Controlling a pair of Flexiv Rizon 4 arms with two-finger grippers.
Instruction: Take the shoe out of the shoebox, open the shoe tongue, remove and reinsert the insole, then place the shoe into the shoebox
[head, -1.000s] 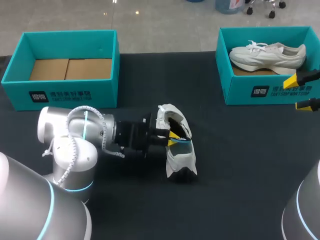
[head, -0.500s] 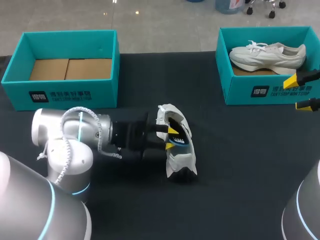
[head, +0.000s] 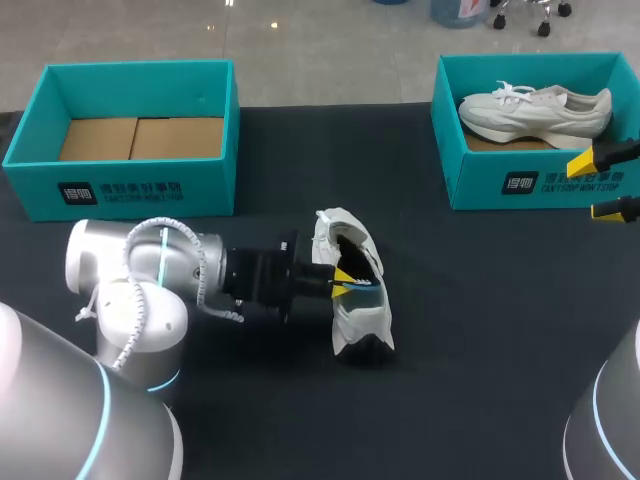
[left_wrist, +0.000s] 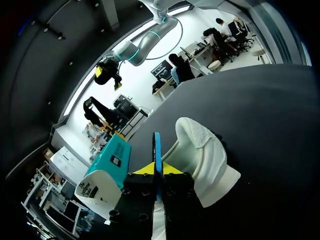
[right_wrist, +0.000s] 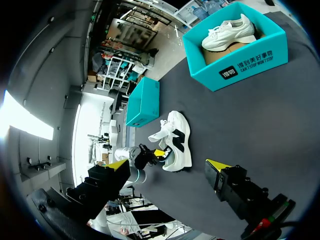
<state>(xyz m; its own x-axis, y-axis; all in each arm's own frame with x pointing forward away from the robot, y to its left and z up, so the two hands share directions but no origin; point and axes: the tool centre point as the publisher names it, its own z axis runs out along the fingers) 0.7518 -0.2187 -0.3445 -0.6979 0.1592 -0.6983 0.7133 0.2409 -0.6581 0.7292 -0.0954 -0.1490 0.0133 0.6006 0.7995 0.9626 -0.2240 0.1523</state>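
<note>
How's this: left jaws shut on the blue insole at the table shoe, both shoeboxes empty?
No. The head view shows only the left shoebox empty; the right shoebox holds a white shoe. The left gripper has its jaws shut on the blue insole at the table shoe.

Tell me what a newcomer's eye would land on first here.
The white shoe lying in the middle of the dark table draws the eye first, with the left gripper at its opening, pinching the blue insole edge-on. Next come two teal shoeboxes at the far side: the left shoebox holds no shoe, the right shoebox holds a second white shoe.
</note>
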